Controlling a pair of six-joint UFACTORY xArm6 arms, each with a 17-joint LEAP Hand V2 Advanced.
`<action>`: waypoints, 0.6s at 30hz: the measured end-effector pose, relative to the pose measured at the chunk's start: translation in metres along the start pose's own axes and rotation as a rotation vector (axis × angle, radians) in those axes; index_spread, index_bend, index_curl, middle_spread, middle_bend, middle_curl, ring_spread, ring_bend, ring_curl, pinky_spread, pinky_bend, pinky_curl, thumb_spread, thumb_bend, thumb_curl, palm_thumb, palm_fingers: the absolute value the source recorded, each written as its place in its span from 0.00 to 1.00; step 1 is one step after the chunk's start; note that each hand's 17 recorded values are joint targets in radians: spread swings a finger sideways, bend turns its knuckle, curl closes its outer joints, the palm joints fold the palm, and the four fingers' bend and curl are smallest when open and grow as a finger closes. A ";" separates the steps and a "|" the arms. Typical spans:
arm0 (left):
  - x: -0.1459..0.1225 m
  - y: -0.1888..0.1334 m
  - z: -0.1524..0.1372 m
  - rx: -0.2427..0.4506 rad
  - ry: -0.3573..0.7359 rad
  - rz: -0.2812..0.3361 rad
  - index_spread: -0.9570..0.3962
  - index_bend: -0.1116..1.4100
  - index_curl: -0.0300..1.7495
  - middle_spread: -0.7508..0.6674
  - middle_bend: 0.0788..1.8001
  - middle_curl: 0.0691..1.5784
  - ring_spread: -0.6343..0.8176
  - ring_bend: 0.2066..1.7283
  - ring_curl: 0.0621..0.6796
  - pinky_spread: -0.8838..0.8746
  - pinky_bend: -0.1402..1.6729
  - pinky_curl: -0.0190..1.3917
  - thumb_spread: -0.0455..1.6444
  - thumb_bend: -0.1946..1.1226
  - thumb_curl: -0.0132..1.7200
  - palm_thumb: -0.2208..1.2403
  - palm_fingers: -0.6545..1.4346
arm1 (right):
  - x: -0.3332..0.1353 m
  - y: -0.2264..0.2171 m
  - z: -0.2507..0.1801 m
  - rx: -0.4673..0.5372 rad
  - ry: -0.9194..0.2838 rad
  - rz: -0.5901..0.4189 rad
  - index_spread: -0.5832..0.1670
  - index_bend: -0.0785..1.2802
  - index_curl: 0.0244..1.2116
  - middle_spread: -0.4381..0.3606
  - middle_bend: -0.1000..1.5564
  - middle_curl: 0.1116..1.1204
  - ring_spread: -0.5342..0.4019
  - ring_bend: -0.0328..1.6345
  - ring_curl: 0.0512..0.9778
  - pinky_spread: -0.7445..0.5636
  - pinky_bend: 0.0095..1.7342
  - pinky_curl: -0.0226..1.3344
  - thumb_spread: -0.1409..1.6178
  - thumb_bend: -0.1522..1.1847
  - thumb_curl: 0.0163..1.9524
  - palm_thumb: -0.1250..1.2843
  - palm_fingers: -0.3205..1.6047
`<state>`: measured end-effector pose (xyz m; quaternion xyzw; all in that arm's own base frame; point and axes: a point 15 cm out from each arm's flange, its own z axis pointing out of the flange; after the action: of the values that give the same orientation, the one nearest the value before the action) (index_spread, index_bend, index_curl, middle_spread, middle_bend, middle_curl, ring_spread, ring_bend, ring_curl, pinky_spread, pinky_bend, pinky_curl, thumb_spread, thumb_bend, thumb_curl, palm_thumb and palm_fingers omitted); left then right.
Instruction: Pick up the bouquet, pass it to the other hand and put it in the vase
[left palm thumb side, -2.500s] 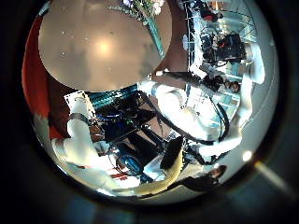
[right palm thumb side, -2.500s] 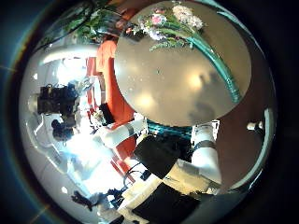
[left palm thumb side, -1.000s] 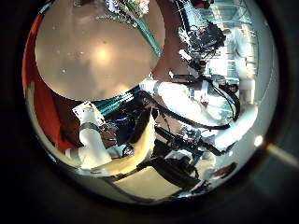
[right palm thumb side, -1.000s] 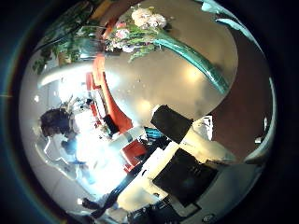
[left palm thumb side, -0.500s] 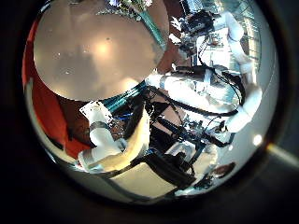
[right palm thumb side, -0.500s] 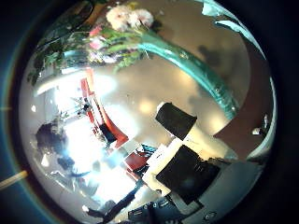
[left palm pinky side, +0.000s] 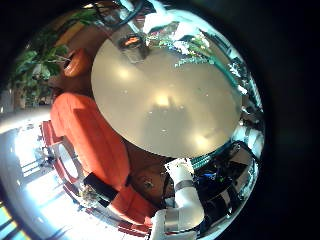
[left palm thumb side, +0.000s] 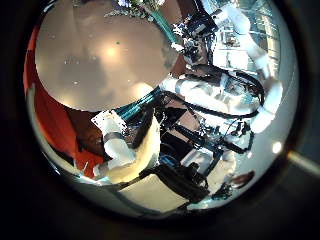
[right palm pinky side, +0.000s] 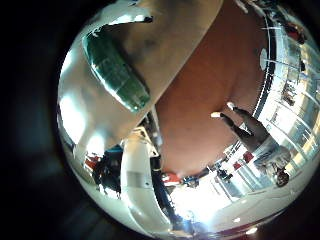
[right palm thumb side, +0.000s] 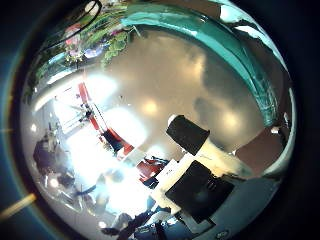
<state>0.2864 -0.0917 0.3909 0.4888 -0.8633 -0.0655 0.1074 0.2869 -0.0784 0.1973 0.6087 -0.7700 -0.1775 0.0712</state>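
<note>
The bouquet lies on the round table. Its wrapped stem fills much of the right thumb side palm view, with the flowers at its far end. The wrap is also close in the right little finger side palm view. My right hand is low over the stem, fingers straight and not round it; its thumb stays over bare table. My left hand is open and empty, high over the table's edge. The bouquet also shows in the left little finger side palm view, with a vase-like vessel beside it.
A large upholstered seat stands close against the table's edge. A smaller round seat and leafy plants lie beyond it. The floor shows past the table's rim.
My right hand has come down much closer to the bouquet: the wrapped stem now fills more of its thumb side view. In the left thumb side view the right arm has reached onto the bouquet.
</note>
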 end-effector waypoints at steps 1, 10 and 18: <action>0.000 0.000 0.000 -0.001 0.000 0.003 0.70 0.24 0.26 0.79 0.06 0.16 0.81 0.12 0.21 0.79 0.17 0.18 0.70 0.13 0.17 0.34 0.40 | 0.001 -0.003 0.000 0.010 0.001 0.005 0.47 0.19 0.26 0.42 0.40 0.39 0.41 0.60 0.29 0.70 0.44 0.13 0.69 0.09 0.19 0.43 0.37; -0.002 0.001 0.002 -0.012 -0.004 0.002 0.70 0.24 0.26 0.79 0.06 0.17 0.81 0.12 0.21 0.79 0.17 0.18 0.71 0.13 0.17 0.34 0.40 | 0.009 -0.013 0.012 0.006 -0.002 0.049 0.48 0.19 0.27 0.42 0.41 0.40 0.39 0.62 0.30 0.68 0.46 0.11 0.69 0.10 0.19 0.43 0.37; -0.003 0.004 -0.001 -0.015 -0.008 -0.002 0.70 0.24 0.26 0.80 0.06 0.17 0.81 0.12 0.22 0.79 0.17 0.17 0.71 0.13 0.18 0.34 0.40 | 0.011 -0.020 0.025 -0.014 -0.005 0.058 0.48 0.19 0.28 0.41 0.42 0.41 0.37 0.64 0.31 0.66 0.48 0.09 0.69 0.10 0.19 0.44 0.38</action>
<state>0.2850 -0.0870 0.3926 0.4888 -0.8626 -0.0738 0.1076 0.2945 -0.0884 0.1658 0.5850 -0.7864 -0.1821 0.0786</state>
